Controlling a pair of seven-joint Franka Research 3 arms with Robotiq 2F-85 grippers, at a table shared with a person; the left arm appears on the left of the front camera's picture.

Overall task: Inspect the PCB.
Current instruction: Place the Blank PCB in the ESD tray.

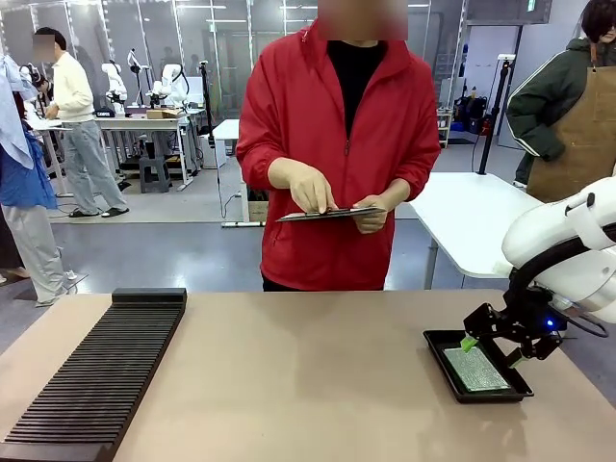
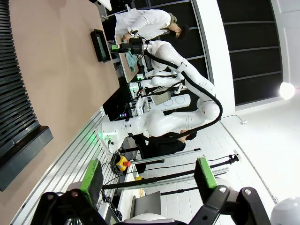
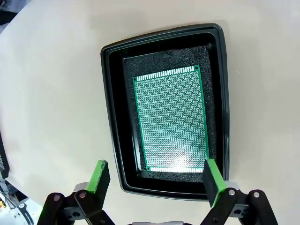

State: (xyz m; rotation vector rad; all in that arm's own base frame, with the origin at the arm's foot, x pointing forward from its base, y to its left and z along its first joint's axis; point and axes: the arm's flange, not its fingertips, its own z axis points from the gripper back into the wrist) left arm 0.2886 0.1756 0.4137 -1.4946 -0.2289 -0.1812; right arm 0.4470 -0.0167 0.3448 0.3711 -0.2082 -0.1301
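Note:
A green PCB (image 1: 474,369) (image 3: 172,119) with a finely dotted face lies flat on dark foam in a shallow black tray (image 1: 438,339) (image 3: 108,117) at the table's right. My right gripper (image 1: 489,348) (image 3: 154,164) hovers just above the tray's far end, open, with nothing between its green pads. My left gripper (image 2: 149,164) is open and empty, aimed away from the table. Across the table, the person's two hands hold a thin flat board (image 1: 332,214) level at waist height; I see it edge-on and cannot make out its colour.
A long black ribbed rack (image 1: 96,385) (image 2: 16,93) runs along the table's left side. Bare tan tabletop (image 1: 308,385) lies between rack and tray. The left wrist view shows the tray (image 2: 101,44) far off beside my right arm (image 2: 187,75).

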